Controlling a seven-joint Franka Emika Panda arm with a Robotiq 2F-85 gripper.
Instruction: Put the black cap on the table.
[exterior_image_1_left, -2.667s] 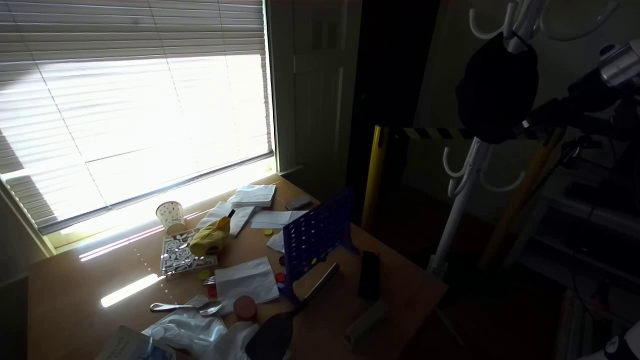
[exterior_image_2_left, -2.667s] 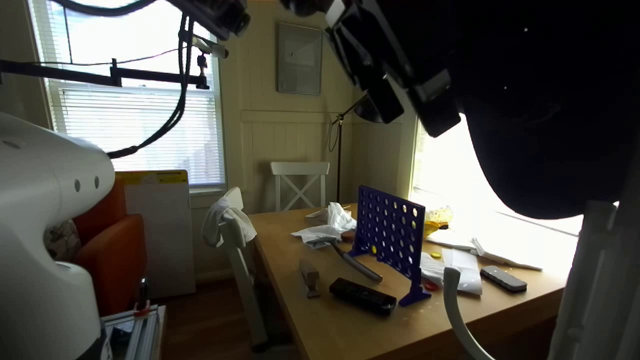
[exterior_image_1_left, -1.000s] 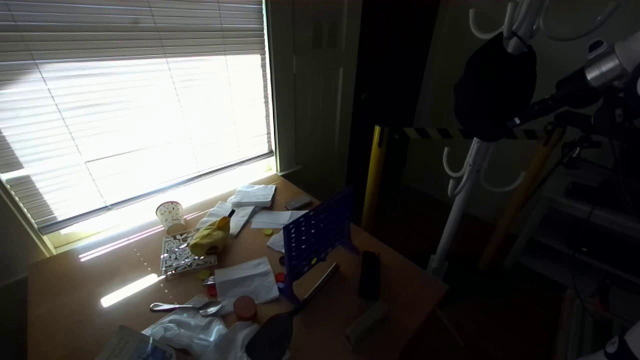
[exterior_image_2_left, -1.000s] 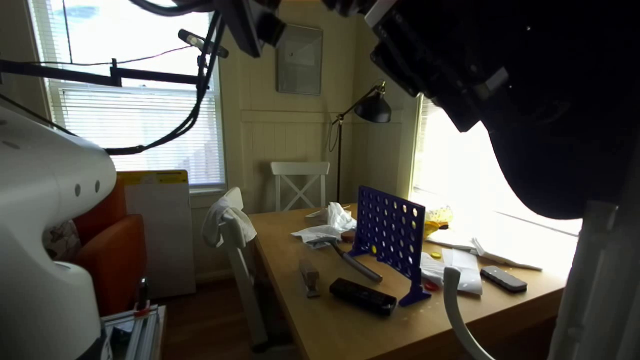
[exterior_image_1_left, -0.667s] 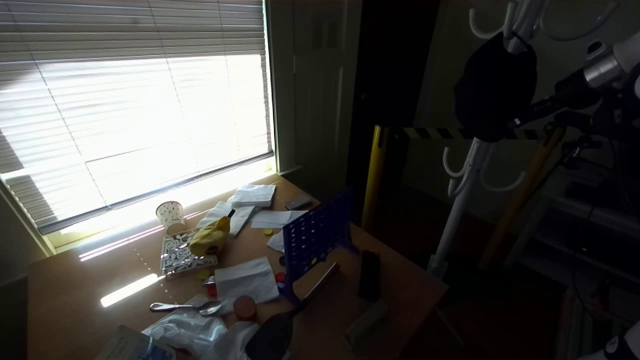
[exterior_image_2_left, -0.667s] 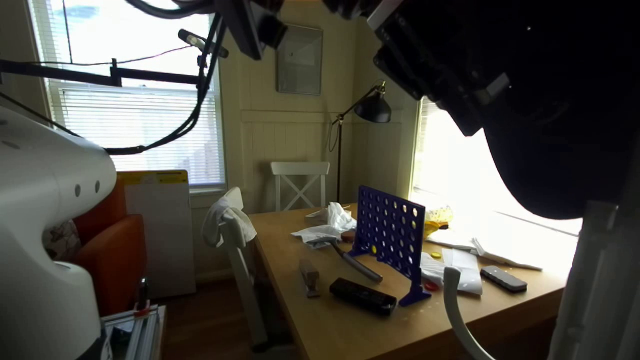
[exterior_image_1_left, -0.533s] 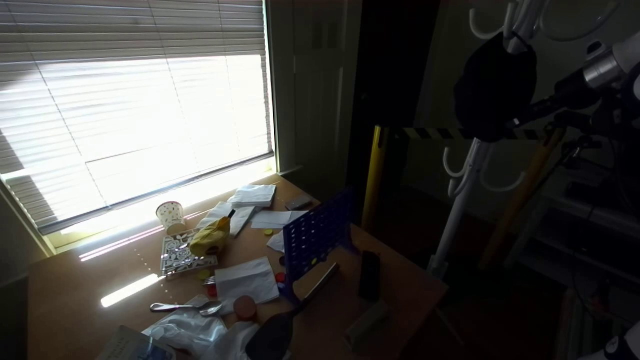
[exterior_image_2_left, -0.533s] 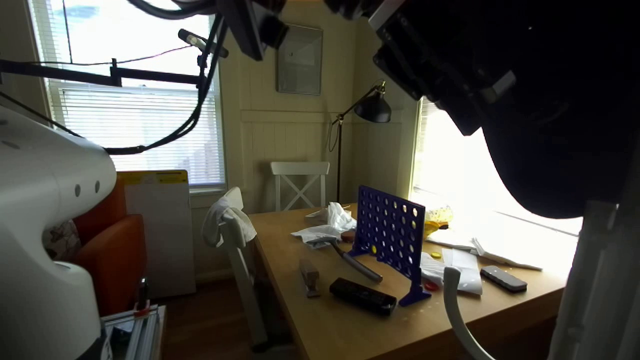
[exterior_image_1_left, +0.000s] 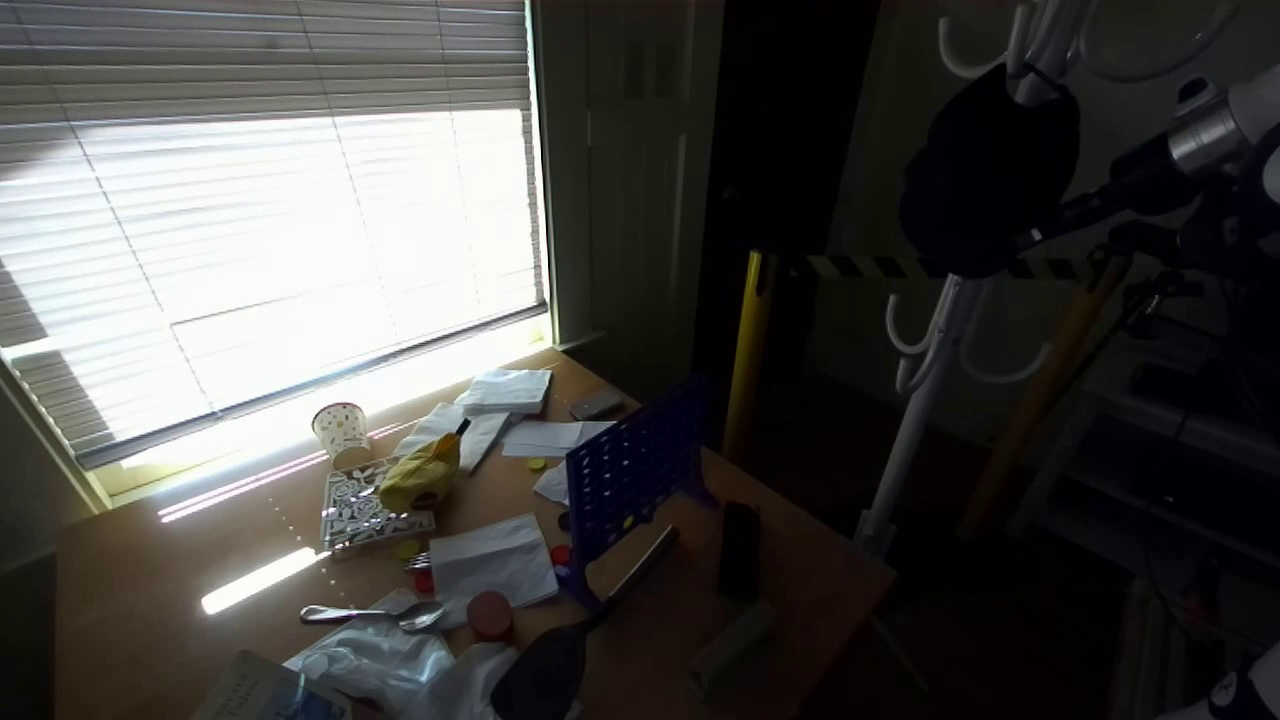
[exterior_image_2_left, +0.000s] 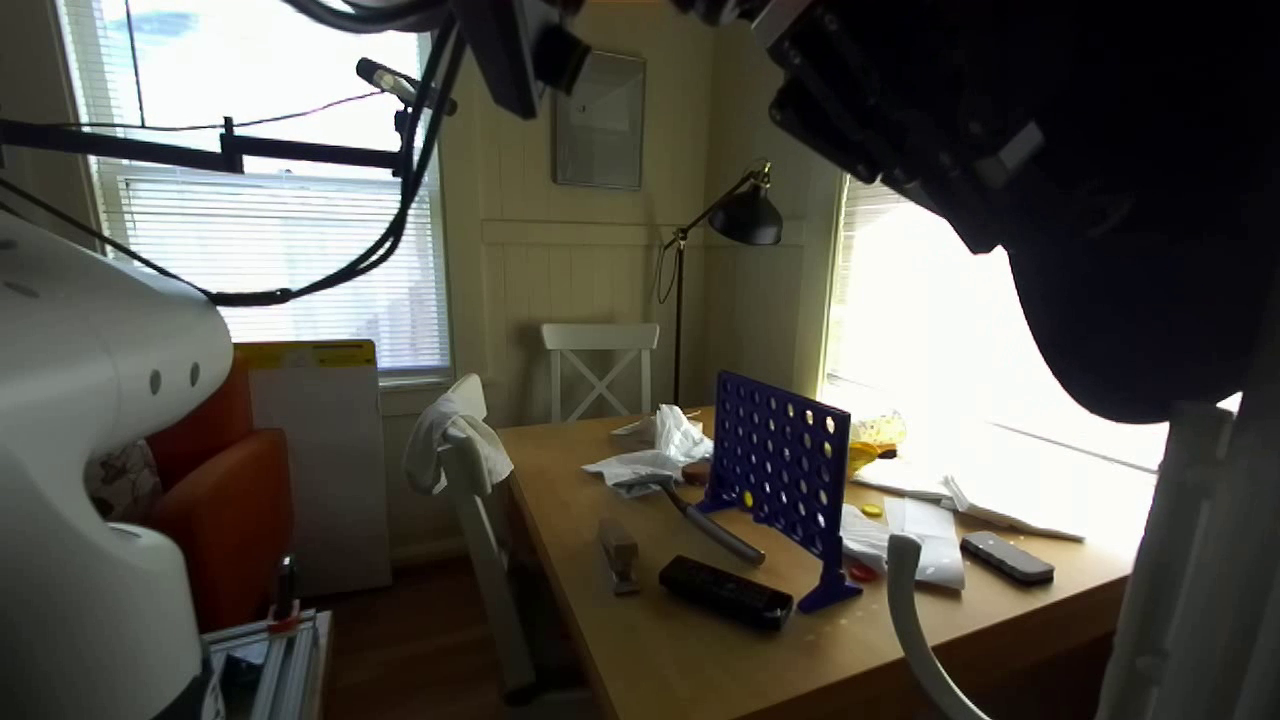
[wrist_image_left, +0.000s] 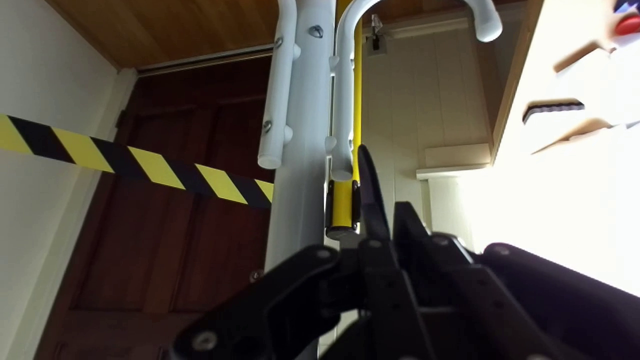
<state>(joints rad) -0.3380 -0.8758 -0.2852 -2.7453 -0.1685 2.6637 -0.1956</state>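
The black cap (exterior_image_1_left: 990, 170) hangs by its strap from an upper hook of a white coat rack. In an exterior view the cap (exterior_image_2_left: 1150, 310) is a large dark shape at the upper right. My gripper (exterior_image_1_left: 1030, 240) meets its lower edge from the rack's far right. In the wrist view the gripper (wrist_image_left: 392, 217) has its jaws drawn almost together. A thin dark sheet, apparently the cap's edge, runs past one fingertip; the rest of the cap is hard to make out there. The brown wooden table (exterior_image_1_left: 120, 620) stands lower, left of the rack.
The rack's white pole (wrist_image_left: 300, 130) and lower hooks stand close below the gripper. Behind are a yellow post (exterior_image_1_left: 748, 350) and striped tape (wrist_image_left: 135, 160). The table holds a blue game grid (exterior_image_1_left: 640, 470), a paper cup (exterior_image_1_left: 342, 435), a remote (exterior_image_2_left: 725, 592) and papers.
The gripper has moved in to the cap's lower edge and its jaws have come closer together. Most recently the gripper rises slightly, and the cap's bottom edge lifts and shifts with it.
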